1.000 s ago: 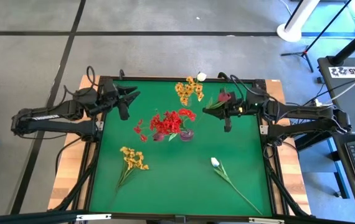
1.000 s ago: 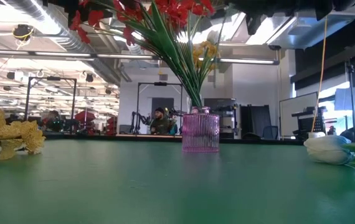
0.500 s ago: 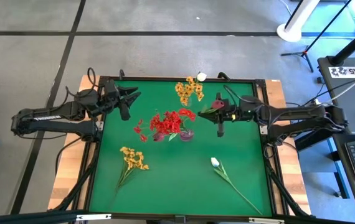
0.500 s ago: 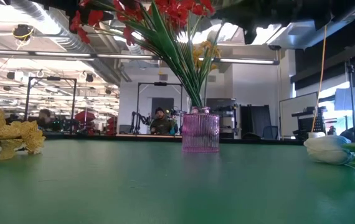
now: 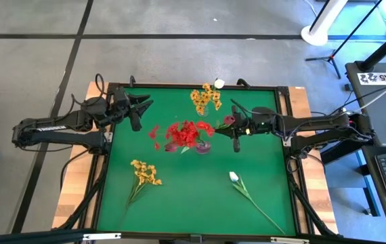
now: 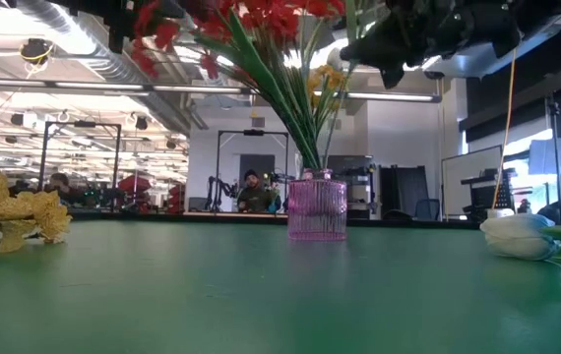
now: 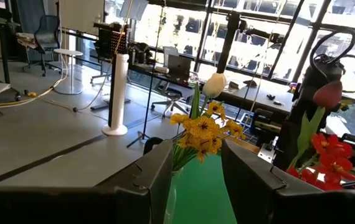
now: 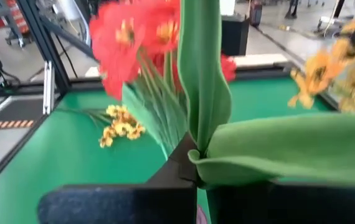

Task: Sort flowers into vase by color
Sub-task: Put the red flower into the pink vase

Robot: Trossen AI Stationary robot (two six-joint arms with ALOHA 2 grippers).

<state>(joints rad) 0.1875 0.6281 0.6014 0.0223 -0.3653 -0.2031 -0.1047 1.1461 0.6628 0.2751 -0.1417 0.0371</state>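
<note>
Flowers with long green stems are spread over the green table (image 5: 193,196), and some already stand in vases.

At about 9 o'clock on the table, the left gripper (image 5: 141,104) waits by the left edge. Its two dark fingers (image 7: 146,186) are apart and hold nothing.

At about 7 o'clock, one loose bunch of yellow-orange blossoms (image 5: 145,172) lies flat on the cloth. In the low view it sits on the far left (image 6: 10,218).

Near the middle stands one pink ribbed glass vase (image 6: 317,207). It holds one big bunch of red blossoms (image 5: 186,133), and their stems fan out of it.

At about 12 o'clock, by the far edge, a second bunch of yellow-orange blossoms (image 5: 205,97) stands up with one white tulip bud (image 5: 219,83). A clear glass vase holds them.

Just right of the pink vase is the right gripper (image 5: 234,126). Its fingers are pressed together on the green stem of one dark red tulip bud (image 5: 229,120), held above the table beside the red bunch. The right wrist view shows the tulip's big green leaves (image 8: 277,146) close up.

At about 5 o'clock, one white tulip with a long stem (image 5: 234,177) lies flat on the cloth.
</note>
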